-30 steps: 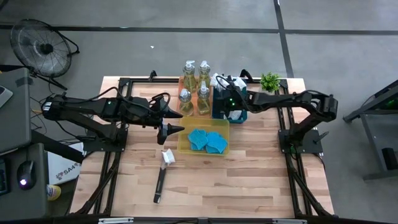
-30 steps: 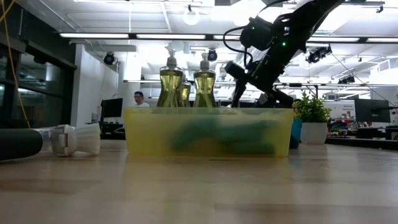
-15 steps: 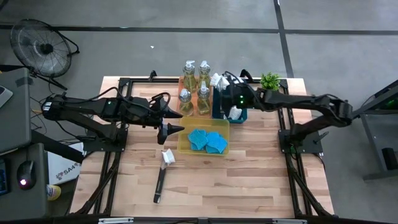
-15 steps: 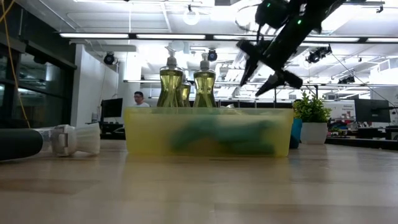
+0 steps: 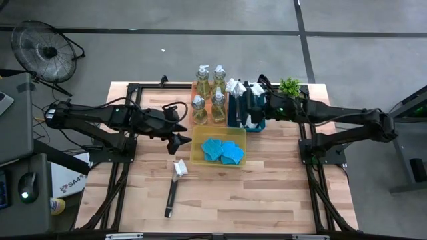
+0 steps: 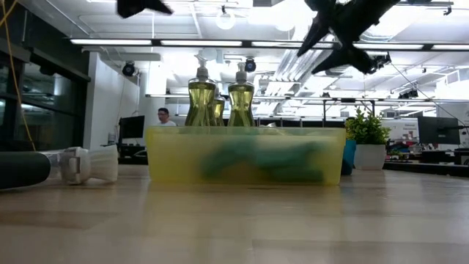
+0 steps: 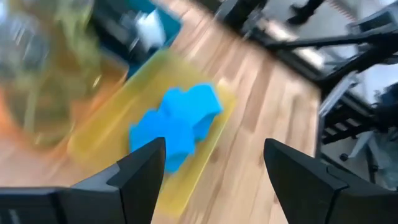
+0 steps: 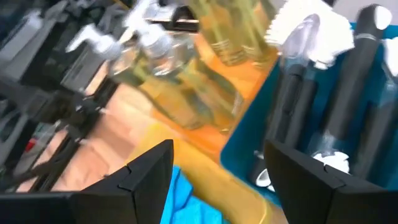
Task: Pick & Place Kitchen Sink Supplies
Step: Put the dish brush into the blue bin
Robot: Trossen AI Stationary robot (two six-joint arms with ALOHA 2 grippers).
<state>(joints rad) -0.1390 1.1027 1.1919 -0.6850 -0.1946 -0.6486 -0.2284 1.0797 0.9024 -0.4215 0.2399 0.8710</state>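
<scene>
Overhead, the right gripper (image 5: 252,107) hangs open and empty above the teal tray (image 5: 235,122) of dish brushes (image 5: 245,100); the left gripper (image 5: 181,135), also open and empty, hovers left of the yellow tray (image 5: 197,159) holding the blue sponges (image 5: 223,151). One brush (image 5: 174,189) lies loose on the surface, nearer the front. Soap bottles (image 5: 208,93) stand in the orange tray (image 8: 249,71). A careless descent could knock the flat-lying brushes about (they lie crowded). The low view hides that tray behind the yellow one; the right wrist view shows it plainly.
</scene>
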